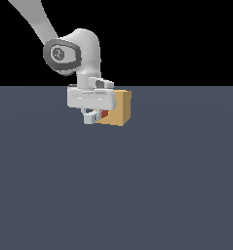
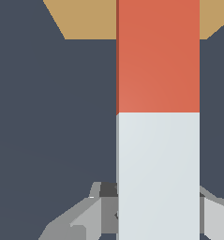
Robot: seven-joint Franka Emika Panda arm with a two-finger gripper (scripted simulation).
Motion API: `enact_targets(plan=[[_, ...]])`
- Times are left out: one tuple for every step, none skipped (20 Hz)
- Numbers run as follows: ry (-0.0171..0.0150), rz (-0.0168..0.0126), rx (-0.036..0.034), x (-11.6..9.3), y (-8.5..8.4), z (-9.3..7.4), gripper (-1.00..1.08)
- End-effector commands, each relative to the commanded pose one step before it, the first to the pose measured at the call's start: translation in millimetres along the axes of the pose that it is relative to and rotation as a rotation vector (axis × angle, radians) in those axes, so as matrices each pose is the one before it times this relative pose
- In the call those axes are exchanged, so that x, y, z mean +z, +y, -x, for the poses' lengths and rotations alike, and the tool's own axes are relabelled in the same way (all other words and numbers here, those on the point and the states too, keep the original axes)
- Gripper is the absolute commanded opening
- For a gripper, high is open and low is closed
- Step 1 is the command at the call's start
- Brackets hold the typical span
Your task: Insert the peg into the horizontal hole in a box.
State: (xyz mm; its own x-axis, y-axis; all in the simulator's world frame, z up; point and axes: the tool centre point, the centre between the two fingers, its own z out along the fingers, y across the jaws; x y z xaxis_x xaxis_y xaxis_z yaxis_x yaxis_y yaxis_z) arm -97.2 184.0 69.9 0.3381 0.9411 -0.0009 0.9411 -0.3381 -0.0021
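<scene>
From the exterior view I see the arm (image 1: 64,44) coming in from the upper left of the frame and bending down to the tool (image 1: 91,116), which sits just left of centre, low over the grey bench (image 1: 137,195). The tan box (image 1: 119,108) stands right beside the tool, on the exterior view's right of it, and the tool's white body covers part of the box's near-left face. A small patch of orange-red, the peg (image 1: 105,114), shows between the tool's fingers and the box, right against the box's face. I cannot make out the hole from here; the tool and peg hide that part of the face.

In the wrist view the peg (image 2: 158,56) fills the middle of the picture as a long bar, orange-red on the far half and pale grey-white on the near half. The orange-red end runs up over the box (image 2: 85,18), which appears as a tan band along the upper edge, so the tip reaches the box, though whether it is inside I cannot tell. The grey fingers (image 2: 92,211) flank the pale end of the bar on both sides, close against it: the tool is clenched around the peg.
</scene>
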Motion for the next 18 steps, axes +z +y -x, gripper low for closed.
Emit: enact_targets(plan=[[0.00146,0.00142,-0.00078,-0.84,0.11,-5.84,-1.0],[0.0,0.0,0.0,0.01,-0.1,-3.39,-1.0],[0.0,0.0,0.0,0.01,-0.12,-3.98,-1.0],[0.0,0.0,0.0,0.01,-0.14,-4.54,-1.0],[0.00042,0.00026,0.0,-0.25,-0.17,-5.04,-1.0],[0.0,0.0,0.0,0.02,-0.15,-5.57,-1.0],[0.0,0.0,0.0,0.02,-0.14,-6.02,-1.0],[0.0,0.0,0.0,0.02,-0.1,-6.43,-1.0],[0.00039,0.00029,-0.00001,-0.26,-0.07,-6.78,-1.0],[0.0,0.0,0.0,0.02,0.02,-6.71,-1.0],[0.0,0.0,0.0,0.02,0.08,-6.04,-1.0],[0.00035,0.00034,-0.00004,-0.27,0.06,-5.42,-1.0],[0.0,0.0,0.0,0.01,0.1,-4.85,-1.0],[0.0,0.0,0.0,0.01,0.1,-4.3,-1.0],[0.0,0.0,0.0,0.01,0.1,-3.76,-1.0],[0.0,0.0,0.0,0.01,0.1,-3.23,-1.0],[0.0003,0.00038,-0.00007,-0.28,0.05,-2.72,-1.0],[0.0,0.0,0.0,0.01,0.12,-2.2,-1.0]])
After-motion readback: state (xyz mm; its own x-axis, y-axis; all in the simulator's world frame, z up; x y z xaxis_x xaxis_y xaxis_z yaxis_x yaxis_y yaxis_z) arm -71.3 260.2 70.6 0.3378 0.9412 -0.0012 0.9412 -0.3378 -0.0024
